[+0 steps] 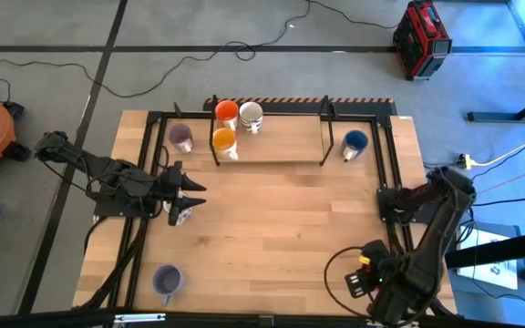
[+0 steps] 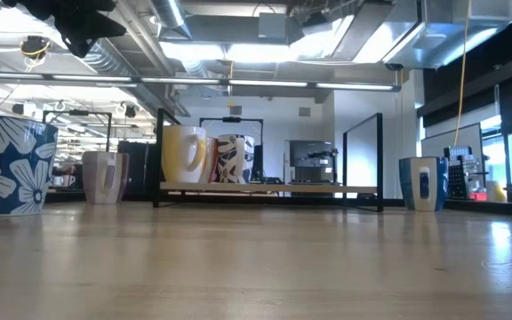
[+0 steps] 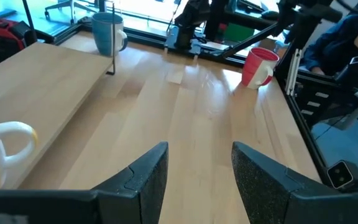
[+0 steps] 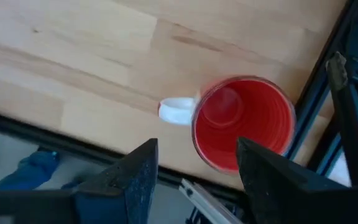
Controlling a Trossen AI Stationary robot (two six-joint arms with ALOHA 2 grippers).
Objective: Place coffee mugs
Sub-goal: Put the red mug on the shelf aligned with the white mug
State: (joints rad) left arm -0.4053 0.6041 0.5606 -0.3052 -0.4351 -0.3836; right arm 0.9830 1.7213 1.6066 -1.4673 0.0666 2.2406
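Note:
On a raised wooden board (image 1: 281, 137) at the table's far side stand two orange mugs (image 1: 226, 112) (image 1: 224, 142) and a white patterned mug (image 1: 251, 117). A pale purple mug (image 1: 181, 137) stands left of the board and a blue mug (image 1: 355, 142) right of it. Another purplish mug (image 1: 167, 281) stands near the near left corner. The red mug (image 4: 244, 121), with a white handle, stands upright by the near right corner. My right gripper (image 4: 194, 162) hangs open above it, pointing down. My left gripper (image 3: 197, 165) is open above the table's left side, holding nothing.
A black metal frame (image 1: 386, 155) runs around the table's edges; the board's posts stand on the table top. A blue and white flowered mug stands under my left gripper. The middle of the wooden table (image 1: 281, 219) is bare. Cables and a red case (image 1: 422, 36) lie on the floor.

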